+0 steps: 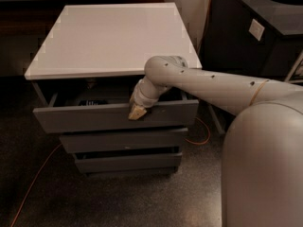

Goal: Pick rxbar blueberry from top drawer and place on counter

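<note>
Under the white counter point(113, 37), the tan gripper point(137, 111) at the grey top drawer point(94, 119), grip unclear, should dip left to the dark rxbar blueberry point(94, 103).

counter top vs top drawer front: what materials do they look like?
The counter is white and smooth with a faint sheen. It looks like laminate or painted board, but I can't say which. The top drawer has a flat matte grey front with no grain, likely painted board or plastic. The gripper, tan at its tip, sits at that drawer's front edge.
</note>
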Controlling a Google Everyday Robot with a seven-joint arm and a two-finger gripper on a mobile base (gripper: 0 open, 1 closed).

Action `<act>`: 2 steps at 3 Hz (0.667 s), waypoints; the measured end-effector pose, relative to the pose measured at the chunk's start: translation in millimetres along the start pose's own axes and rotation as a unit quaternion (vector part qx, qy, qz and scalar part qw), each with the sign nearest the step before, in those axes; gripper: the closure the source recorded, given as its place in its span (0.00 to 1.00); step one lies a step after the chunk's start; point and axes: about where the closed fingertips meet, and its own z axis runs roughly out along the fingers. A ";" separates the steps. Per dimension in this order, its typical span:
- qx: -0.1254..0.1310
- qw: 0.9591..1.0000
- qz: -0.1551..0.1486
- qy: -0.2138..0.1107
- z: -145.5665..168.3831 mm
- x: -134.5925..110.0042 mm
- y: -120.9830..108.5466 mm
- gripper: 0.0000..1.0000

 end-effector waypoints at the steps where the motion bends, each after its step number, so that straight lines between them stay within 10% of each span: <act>1: 0.000 1.000 0.000 -0.001 -0.8 -0.2 1.8 1.00; 2: 0.001 1.000 0.005 -0.011 -11.2 -4.2 22.6 1.00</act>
